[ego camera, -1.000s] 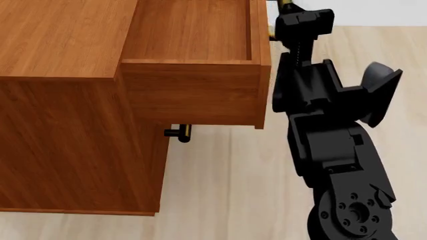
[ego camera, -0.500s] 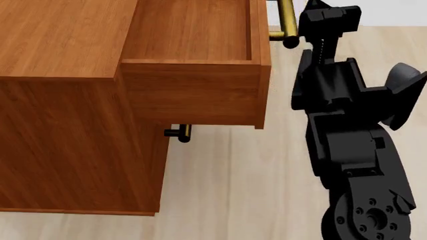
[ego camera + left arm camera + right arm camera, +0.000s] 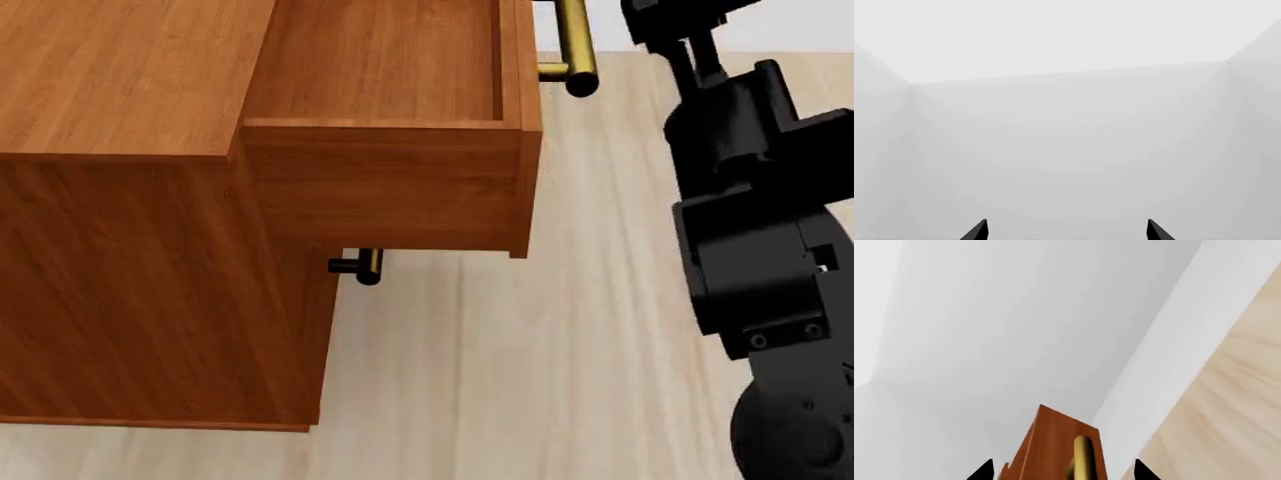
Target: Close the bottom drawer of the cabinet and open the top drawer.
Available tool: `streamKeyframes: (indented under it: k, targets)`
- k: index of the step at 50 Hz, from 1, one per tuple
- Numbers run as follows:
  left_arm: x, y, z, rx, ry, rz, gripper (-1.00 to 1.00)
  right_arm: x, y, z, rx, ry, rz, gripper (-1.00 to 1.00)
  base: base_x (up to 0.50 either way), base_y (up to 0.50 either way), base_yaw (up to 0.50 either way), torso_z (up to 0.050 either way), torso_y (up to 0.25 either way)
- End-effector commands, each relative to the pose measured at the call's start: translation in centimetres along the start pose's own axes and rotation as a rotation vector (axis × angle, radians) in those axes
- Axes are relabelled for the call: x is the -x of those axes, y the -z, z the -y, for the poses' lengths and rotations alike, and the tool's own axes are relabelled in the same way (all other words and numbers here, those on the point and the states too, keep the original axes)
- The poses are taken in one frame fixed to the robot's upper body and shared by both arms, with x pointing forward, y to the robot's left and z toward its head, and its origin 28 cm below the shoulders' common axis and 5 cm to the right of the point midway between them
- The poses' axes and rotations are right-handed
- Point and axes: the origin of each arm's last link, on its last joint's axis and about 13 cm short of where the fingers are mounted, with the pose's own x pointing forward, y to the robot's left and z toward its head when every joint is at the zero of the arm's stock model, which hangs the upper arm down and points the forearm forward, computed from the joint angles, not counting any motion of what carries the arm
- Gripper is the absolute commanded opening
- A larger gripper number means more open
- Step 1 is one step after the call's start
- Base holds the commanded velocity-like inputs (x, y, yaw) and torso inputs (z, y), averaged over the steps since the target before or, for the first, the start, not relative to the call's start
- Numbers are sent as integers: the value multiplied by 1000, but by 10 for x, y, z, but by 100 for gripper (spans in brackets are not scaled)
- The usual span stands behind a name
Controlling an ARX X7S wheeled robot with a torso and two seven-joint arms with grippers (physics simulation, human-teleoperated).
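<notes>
The reddish-brown cabinet (image 3: 120, 80) fills the left of the head view. Its top drawer (image 3: 387, 180) stands pulled out, showing an empty inside, with its brass bar handle (image 3: 571, 40) free at the front. My right arm (image 3: 761, 230) stands to the right of that handle, apart from it. In the right wrist view my right gripper (image 3: 1062, 472) is open, and the handle (image 3: 1082, 457) and drawer front lie ahead between the fingertips. My left gripper (image 3: 1066, 232) is open, facing a plain grey wall. The bottom drawer is hidden under the open top drawer.
A brass handle end (image 3: 358, 265) pokes out below the open drawer; I cannot tell which lower drawer it belongs to. Pale wood floor (image 3: 534, 380) lies between cabinet and right arm. A grey wall (image 3: 1021, 315) rises behind the cabinet.
My right arm has drawn away to the right from the top drawer's handle, which now shows uncovered. The drawer and cabinet have stayed put.
</notes>
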Motion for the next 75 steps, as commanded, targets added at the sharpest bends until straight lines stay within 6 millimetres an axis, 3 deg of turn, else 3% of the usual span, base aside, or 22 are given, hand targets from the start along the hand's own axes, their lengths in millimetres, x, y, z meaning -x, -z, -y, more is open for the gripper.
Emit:
streamKeyframes:
  k: [1, 19, 57, 75]
  targets:
    - [1, 3, 0, 3, 0, -6, 100, 1, -15, -12, 285, 29, 31, 100, 0, 0, 0, 0, 0]
    - [1, 6, 2, 11, 2, -11, 100, 0, -36, -49, 610, 0, 4, 100, 0, 0, 0, 0, 0]
    - [1, 10, 0, 17, -3, -13, 100, -27, -50, -115, 1270, -103, -240, 100, 0, 0, 0, 0, 0]
    - [3, 13, 0, 22, -5, -20, 100, -35, -47, -136, 1506, -188, -350, 100, 0, 0, 0, 0, 0]
